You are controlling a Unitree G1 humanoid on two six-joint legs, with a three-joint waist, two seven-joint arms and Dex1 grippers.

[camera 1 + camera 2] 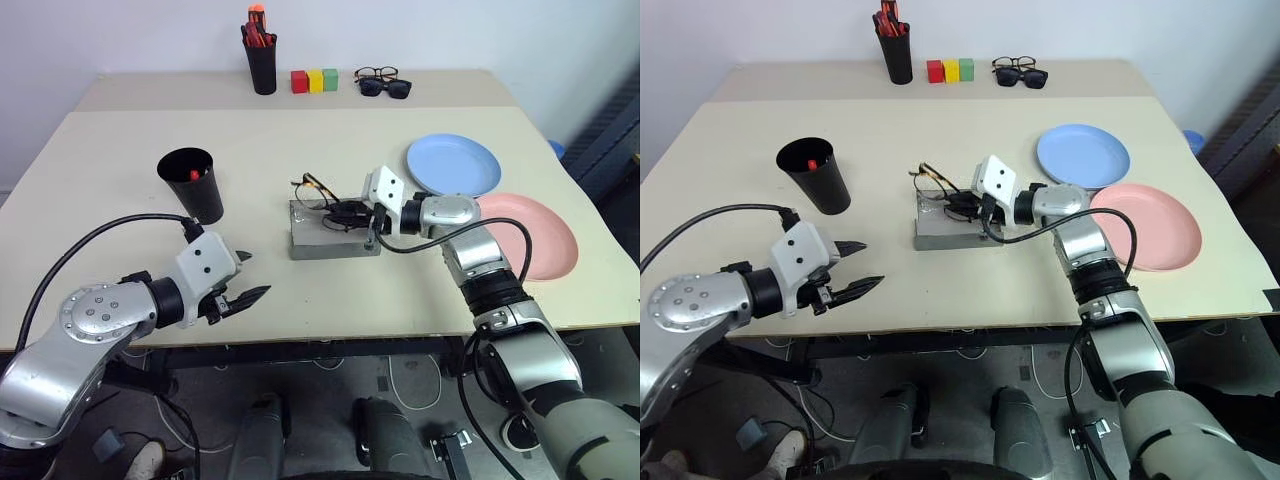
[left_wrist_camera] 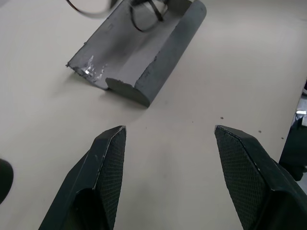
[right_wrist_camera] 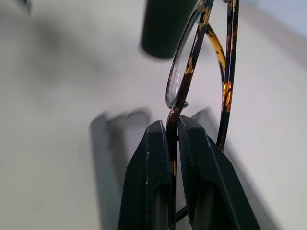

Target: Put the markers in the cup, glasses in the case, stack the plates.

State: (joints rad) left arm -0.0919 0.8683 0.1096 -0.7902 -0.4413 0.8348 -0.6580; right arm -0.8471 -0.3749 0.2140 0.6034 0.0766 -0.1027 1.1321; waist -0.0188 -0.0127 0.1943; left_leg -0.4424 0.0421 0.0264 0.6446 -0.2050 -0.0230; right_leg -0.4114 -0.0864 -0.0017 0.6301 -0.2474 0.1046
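The grey case (image 1: pixel 330 240) lies open at mid-table. My right gripper (image 1: pixel 347 214) hangs just over it, shut on the thin wire-rimmed glasses (image 1: pixel 316 189). In the right wrist view the fingers (image 3: pixel 156 158) pinch the glasses' frame (image 3: pixel 184 81) between them. The black cup (image 1: pixel 197 190) stands to the left, with a red marker (image 1: pixel 195 175) end showing inside. My left gripper (image 1: pixel 257 275) is open and empty near the front edge, pointing toward the case (image 2: pixel 139 52). The blue plate (image 1: pixel 453 165) and the pink plate (image 1: pixel 535 235) lie side by side on the right.
At the back stand a black pen holder (image 1: pixel 262 62) with red-orange pens, three coloured blocks (image 1: pixel 315 80), and two other pairs of glasses (image 1: pixel 383 84). The right arm's cable loops over the table near the pink plate.
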